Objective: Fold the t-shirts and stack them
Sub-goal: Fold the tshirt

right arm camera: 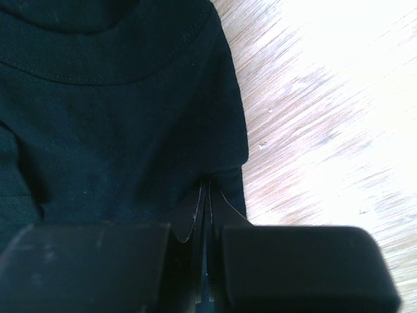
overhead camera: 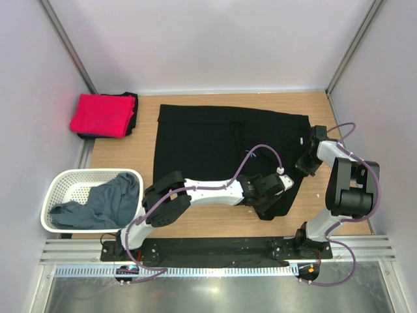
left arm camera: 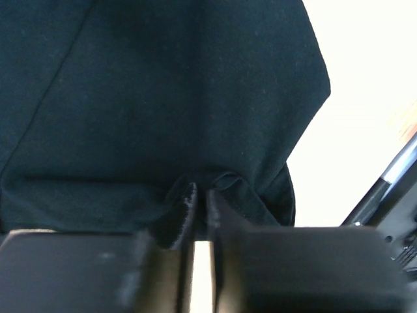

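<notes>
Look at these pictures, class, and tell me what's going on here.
A large black cloth t-shirt lies spread on the wooden table. The robot's left pincer pinches its near edge; the right pincer grips its right edge. A folded bright red t-shirt lies at the far left, and a crumpled slate grey-blue t-shirt waits in the white lattice plastic basket.

Likely a lab: white-walled booth (overhead camera: 215, 45), bolted arms (overhead camera: 212, 193).
</notes>
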### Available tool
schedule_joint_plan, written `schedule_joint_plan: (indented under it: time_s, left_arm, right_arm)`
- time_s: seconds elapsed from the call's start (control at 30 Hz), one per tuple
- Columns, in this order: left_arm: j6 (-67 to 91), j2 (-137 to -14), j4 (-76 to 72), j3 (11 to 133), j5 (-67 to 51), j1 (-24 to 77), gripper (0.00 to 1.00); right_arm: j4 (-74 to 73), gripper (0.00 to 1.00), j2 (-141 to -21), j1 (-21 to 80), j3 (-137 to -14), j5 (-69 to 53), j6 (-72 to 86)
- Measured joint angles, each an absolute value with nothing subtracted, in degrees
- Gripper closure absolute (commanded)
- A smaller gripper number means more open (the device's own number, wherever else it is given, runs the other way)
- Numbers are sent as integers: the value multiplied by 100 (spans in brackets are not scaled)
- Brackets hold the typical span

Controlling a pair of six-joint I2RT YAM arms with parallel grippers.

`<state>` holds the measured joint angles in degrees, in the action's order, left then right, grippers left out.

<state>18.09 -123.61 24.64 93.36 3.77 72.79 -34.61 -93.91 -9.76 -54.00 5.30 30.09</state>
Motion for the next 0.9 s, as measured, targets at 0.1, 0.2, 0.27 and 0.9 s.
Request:
schedule_joint_plan:
  time_s: [0.1,0.2,0.27,0.9]
  left_arm:
    - [1756,-12392,2464,9312,331,7279,100]
    - [1739,-12374,2464,9238,311,7279,100]
    - [1726,-12272,2464,9100,292,7279,100]
    - [1750,-10044,2401,6510,246,7277,100]
  right_arm:
    - [-3470,95,-9413,-976,-5422,532,3009]
    - [-3474,95,-9426,-978,-5433,534,3009]
    - [-3492,96,-9448,-987,-5459,534,3009]
    - [-3577,98,-9629,-998,-5669,526,3006]
